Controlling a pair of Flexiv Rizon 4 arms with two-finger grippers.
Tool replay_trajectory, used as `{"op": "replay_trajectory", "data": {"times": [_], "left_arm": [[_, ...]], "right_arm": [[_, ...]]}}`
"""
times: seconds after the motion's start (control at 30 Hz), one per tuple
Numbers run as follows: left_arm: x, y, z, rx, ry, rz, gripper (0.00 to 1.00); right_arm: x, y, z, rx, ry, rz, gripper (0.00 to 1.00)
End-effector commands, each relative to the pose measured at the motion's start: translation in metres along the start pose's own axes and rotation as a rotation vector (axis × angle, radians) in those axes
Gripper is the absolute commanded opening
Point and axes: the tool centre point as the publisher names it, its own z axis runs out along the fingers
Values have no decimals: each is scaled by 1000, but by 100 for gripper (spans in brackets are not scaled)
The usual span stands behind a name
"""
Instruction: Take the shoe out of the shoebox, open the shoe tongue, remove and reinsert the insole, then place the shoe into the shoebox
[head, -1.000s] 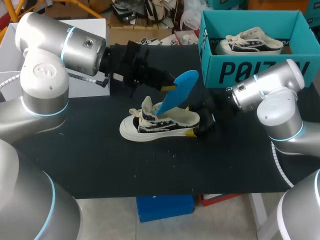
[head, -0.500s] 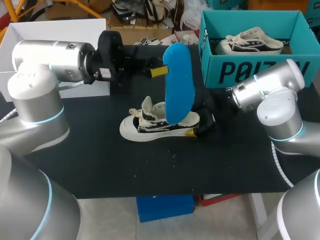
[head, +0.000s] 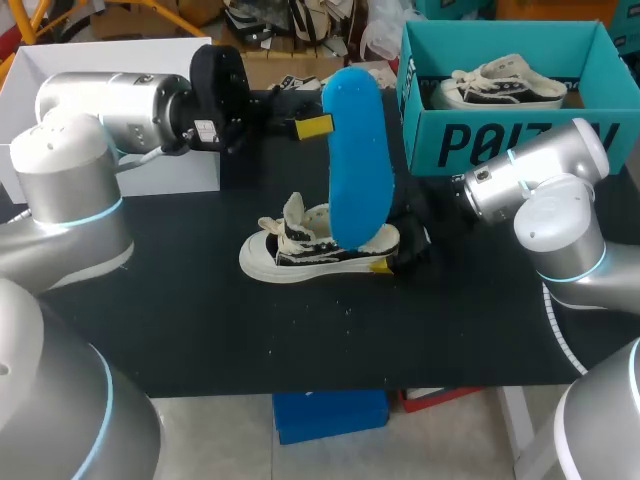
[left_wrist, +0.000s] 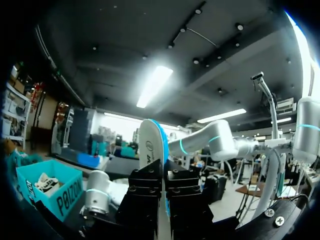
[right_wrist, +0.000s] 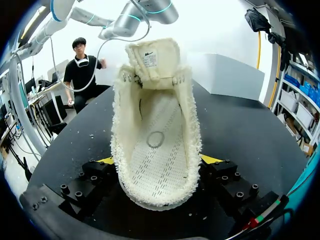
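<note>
A white and black shoe (head: 300, 250) lies on the black table (head: 180, 300), its tongue pulled up. My right gripper (head: 397, 254) holds its heel from both sides. The right wrist view looks into the empty inside of the shoe (right_wrist: 156, 145), which sits between the fingers (right_wrist: 106, 161) of my right gripper (right_wrist: 159, 161). My left gripper (head: 308, 127) is shut on the edge of the blue insole (head: 356, 150). The insole hangs upright above the shoe. In the left wrist view the insole (left_wrist: 148, 146) stands edge-on out of the shut left gripper (left_wrist: 163, 172).
A teal shoebox (head: 500, 140) stands at the back right with a second shoe (head: 505, 88) inside. A white box (head: 160, 170) sits at the back left behind my left arm. Bare black table lies in front of the shoe.
My left gripper has lifted the blue insole out of the shoe and turned it from slanted to upright. The right arm and the shoe have stayed put.
</note>
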Motion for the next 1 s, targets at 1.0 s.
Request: {"op": "replay_trajectory", "data": {"times": [1.0], "left_arm": [[24,-62,5,7,101,-32,0]], "right_arm": [[0,-2,2,3,-1,2,0]]}}
